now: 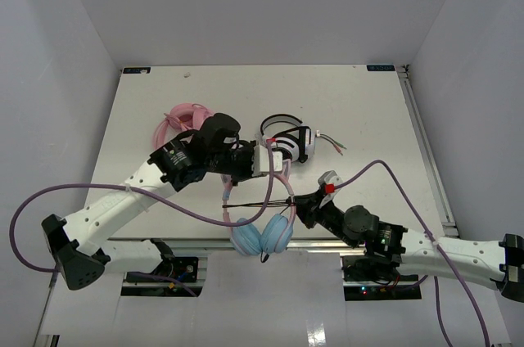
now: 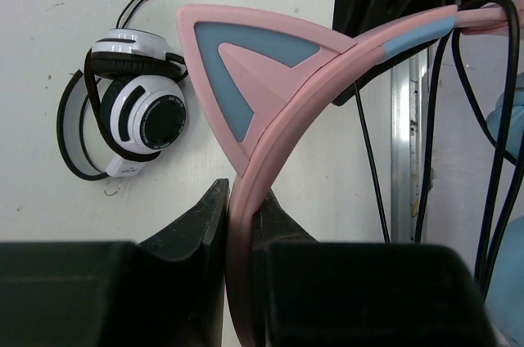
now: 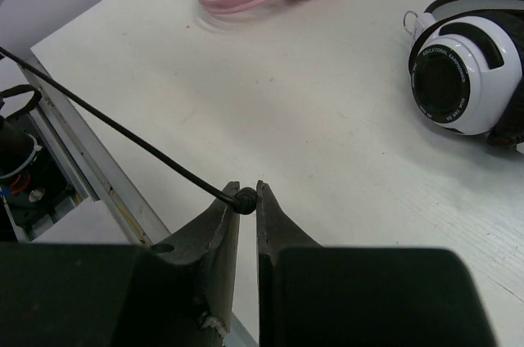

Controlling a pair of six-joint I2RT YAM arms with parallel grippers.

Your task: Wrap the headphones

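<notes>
The left gripper (image 2: 241, 200) clamps the headband (image 2: 274, 138) of the headphones (image 1: 264, 236); the right gripper (image 3: 247, 196), pinching the cable (image 3: 123, 130), should probably hold it taut while winding.

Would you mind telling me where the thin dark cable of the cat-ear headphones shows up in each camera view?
Top external: cable, a straight line just below centre.
Left wrist: dark strands hanging at the right.
Right wrist: from the left edge down into the right gripper.
Shared landmark: the white-and-black headphones, in all three.
</notes>
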